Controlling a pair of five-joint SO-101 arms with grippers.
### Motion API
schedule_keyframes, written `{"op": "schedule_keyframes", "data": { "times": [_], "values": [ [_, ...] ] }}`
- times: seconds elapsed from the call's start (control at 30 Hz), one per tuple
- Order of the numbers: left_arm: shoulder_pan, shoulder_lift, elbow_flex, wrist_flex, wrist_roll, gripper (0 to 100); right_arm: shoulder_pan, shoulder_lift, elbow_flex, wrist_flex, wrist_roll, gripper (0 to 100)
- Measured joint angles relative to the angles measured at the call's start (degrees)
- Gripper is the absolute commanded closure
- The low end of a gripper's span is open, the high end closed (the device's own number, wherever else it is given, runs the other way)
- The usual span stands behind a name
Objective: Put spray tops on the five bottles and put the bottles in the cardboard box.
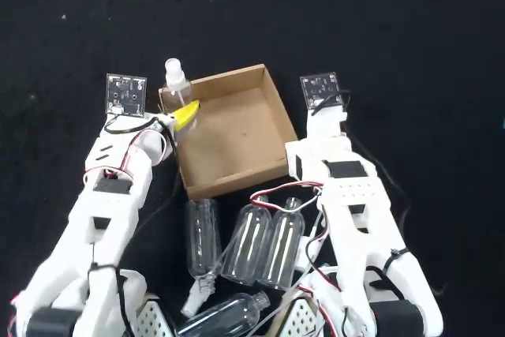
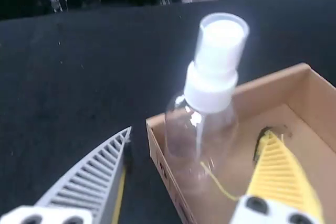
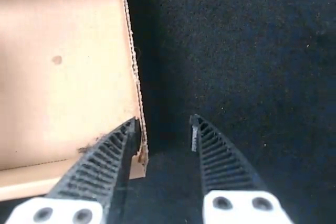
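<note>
Upright at the 10 o'clock corner of the cardboard box [image 1: 237, 180]: one clear capped bottle [image 1: 174, 88], white spray top on its neck. Hard to tell whether just inside that corner or right against the wall.

Around it, spread wide, the left claw [image 2: 197, 134]: grey finger [image 2: 105, 171] outside the box, yellow finger [image 2: 275, 174] over the box floor. In the left wrist view, a gap on either side of the bottle.

On the box's 3 o'clock side, the right claw [image 3: 161, 128], likewise spread and pinching nothing. One dark finger [image 3: 113, 156] over the box wall at a corner, the other over the black counter [image 1: 410, 53] just beside it.

At 6 o'clock of the box, between the two arms, four more clear bottles lying on the counter:
- The first lying bottle [image 1: 203, 234], at 7 o'clock.
- The second lying bottle [image 1: 247, 244] and third lying bottle [image 1: 284, 246], side by side and touching.
- The fourth lying bottle [image 1: 225, 315], crosswise and nearest the arm bases.

Beside the first, a small white spray top [image 1: 194, 302] with a thin tube. Loose or seated on a neck: unclear.
</note>
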Motion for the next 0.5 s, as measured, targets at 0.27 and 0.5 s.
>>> {"op": "schedule_keyframes", "data": {
  "times": [0.27,0.5],
  "values": [
    [0.00,-8.00,0.00,16.09,0.00,66,0.00,0.00,0.18,0.00,0.00,86.8],
    [0.00,-12.22,0.00,28.31,9.58,66,0.00,0.00,0.18,0.00,0.00,86.8]
  ]
}}
